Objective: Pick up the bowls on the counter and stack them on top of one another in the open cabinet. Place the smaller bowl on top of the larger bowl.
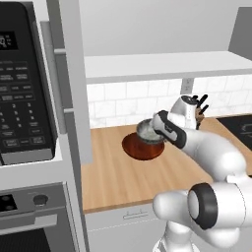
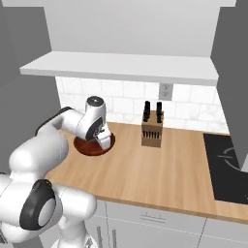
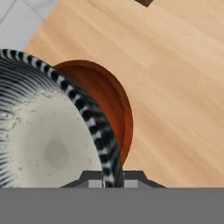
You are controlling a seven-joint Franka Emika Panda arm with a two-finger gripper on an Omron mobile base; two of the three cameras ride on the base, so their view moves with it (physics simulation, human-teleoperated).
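one light tan wood-plank counter (image 2: 160, 169) runs under one white-grey upper cabinet (image 2: 121, 68) with a flat pale shelf, standing open. one black microwave (image 1: 22, 83) sits at far left, one black cooktop (image 2: 227, 167) at far right. one white robot arm (image 1: 211, 157) reaches over the counter.

bowls counted: two. one wide, shallow, glossy reddish-brown bowl (image 1: 140, 149) rests on the counter near the tiled back wall. one smaller grey bowl (image 1: 146, 130) with a pale speckled inside and striped rim is held above it, overlapping the brown bowl in the hand view; whether the two touch cannot be told.

one brown wooden knife block (image 2: 151, 131) with dark handles stands on the counter, well apart from the bowls.

one gripper (image 3: 113, 177): pinching the rim of the grey bowl, one finger either side.
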